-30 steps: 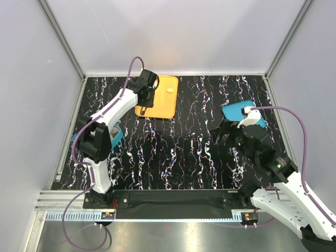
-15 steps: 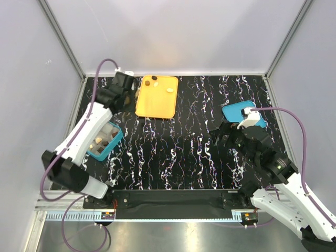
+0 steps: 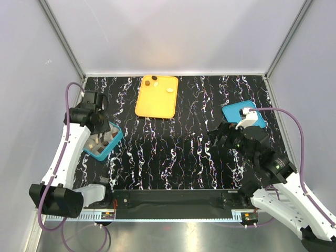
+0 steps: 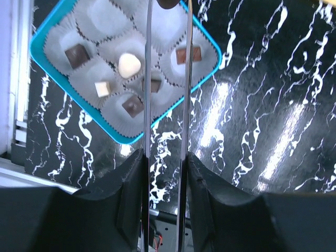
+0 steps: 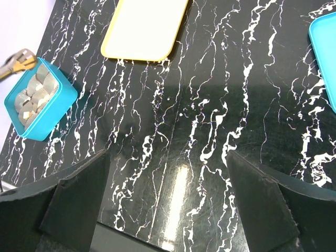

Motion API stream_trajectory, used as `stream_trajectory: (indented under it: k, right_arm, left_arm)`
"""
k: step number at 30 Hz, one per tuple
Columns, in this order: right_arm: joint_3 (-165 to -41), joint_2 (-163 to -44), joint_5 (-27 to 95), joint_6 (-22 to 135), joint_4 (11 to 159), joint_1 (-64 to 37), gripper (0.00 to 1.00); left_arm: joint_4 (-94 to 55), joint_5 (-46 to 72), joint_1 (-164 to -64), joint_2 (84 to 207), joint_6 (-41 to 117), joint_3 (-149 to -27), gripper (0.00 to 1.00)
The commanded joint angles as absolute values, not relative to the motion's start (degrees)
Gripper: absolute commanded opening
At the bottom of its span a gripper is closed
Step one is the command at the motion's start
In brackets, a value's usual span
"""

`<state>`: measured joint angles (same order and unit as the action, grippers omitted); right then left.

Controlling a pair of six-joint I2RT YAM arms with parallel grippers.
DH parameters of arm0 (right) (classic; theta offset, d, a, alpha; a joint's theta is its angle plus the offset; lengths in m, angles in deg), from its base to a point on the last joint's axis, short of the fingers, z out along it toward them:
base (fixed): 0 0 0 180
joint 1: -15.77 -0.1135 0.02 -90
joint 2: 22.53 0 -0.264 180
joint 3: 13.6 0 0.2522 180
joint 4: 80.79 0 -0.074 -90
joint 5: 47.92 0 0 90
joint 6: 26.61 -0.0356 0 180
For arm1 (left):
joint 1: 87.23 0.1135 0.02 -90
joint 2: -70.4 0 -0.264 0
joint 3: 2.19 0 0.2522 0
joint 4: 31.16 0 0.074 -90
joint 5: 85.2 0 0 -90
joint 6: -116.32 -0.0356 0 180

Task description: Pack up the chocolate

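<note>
1. Teal compartmented box (image 4: 128,137), lined with white pleated paper cups, sits near the left edge of the black, white-veined worktop (image 3: 178,157). Six chocolates lie in its cups, among them a pale cream round (image 4: 128,64) and a dark brown cube (image 4: 77,55).
2. The left tool (image 4: 168,10) hangs above that box with its thin blades set narrow. It pinches a dark brown chocolate piece (image 4: 169,3) at the very tips, and only the piece's lower edge shows at the top of the wrist view.
3. The relation that counts: the pinched piece lies over an empty paper cup (image 4: 167,29), just beside the cup that holds a brown square (image 4: 188,54). By my judgement the drop calls for a descent with almost no sideways shift.
4. Four loose chocolate pieces (image 3: 155,80) rest at the far end of the flat orange tray (image 3: 156,105). They are well apart from the box, to the right of the left tool and farther back.
5. The right tool (image 5: 167,157) stands wide with nothing between its fingers, above bare worktop near the flat teal lid (image 3: 233,113).
6. Both arms look about equally far from the tray, so the left seems the natural one to finish this placement.
</note>
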<state>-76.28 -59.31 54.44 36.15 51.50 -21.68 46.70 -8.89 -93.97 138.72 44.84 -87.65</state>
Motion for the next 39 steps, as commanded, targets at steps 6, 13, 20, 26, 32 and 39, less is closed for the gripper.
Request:
stream_trajectory:
  k: [6,13,20,26,32,39]
  right_arm:
    - [-76.6,-58.1,53.9,35.4,53.6,-22.1,1.0]
    - [-76.9,-57.0,54.2,35.1,52.3,-22.0,1.0]
    - [-77.3,-56.5,54.4,34.9,51.9,-22.1,1.0]
    - [-77.5,-56.1,54.5,34.8,51.4,-22.0,1.0]
    - [-77.8,-56.6,54.5,35.0,51.3,-22.1,1.0]
    - [-78.2,-56.7,54.7,35.1,51.1,-22.0,1.0]
  left_arm:
    - [44.2,-7.4,-93.7,137.0,47.5,-84.0,0.36]
    - [44.0,-10.4,-93.7,135.9,47.3,-81.7,0.37]
    - [42.6,-10.4,-93.6,136.0,46.8,-79.7,0.39]
    - [41.8,-11.0,-93.6,136.6,46.1,-79.8,0.42]
    - [41.8,-11.0,-93.6,136.8,45.8,-81.4,0.45]
    - [41.9,-12.1,-93.6,136.9,45.4,-82.6,0.47]
